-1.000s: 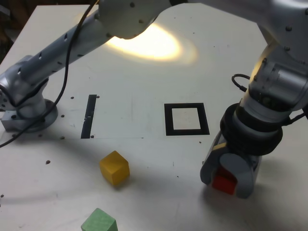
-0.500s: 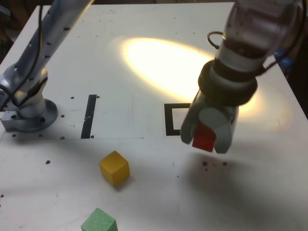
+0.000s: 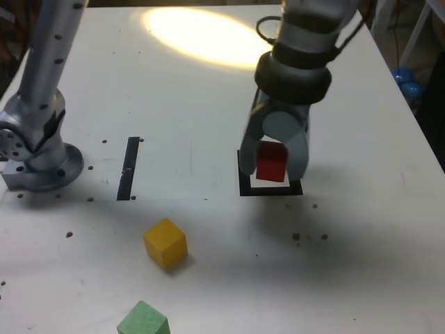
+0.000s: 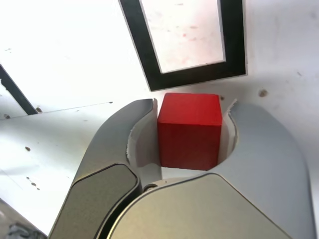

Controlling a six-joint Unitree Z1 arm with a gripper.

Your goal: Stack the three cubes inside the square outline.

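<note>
Pinching the small matte red cube [image 4: 189, 144] in the curved grey two-fingered gripper [image 4: 194, 105], spread just to its width. Held above the white table [image 3: 361, 264], near the flat black square tape outline [image 4: 199, 74]; well apart from the matte yellow cube [image 3: 165, 243] and matte green cube [image 3: 144, 320].

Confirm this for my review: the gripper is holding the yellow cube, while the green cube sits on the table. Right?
Not quite: the exterior view shows the gripper holding the red cube. The green cube does sit on the table.
</note>
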